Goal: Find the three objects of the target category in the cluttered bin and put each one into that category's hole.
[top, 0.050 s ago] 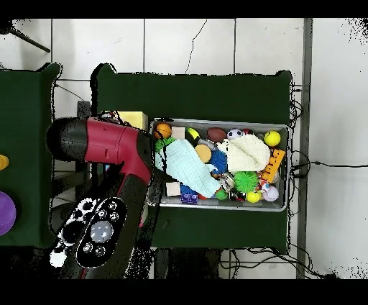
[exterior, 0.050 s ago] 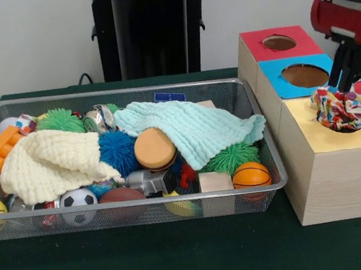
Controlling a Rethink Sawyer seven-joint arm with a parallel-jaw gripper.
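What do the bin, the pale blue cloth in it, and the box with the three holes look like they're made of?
Bin: metal wire mesh, silvery, see-through walls with a shiny rim. Pale blue cloth: soft knitted or waffle-weave fabric, ribbed and draped in folds. Box: probably wood or wood-look board, pale with visible grain; its tops look like coloured paper or card.

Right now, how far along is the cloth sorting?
In hand: the gripper is pushing a colorful patterned cloth into the yellow hole. Nothing visibly finished before it. Left: the cream cloth and mint cloth lie in the wire bin.
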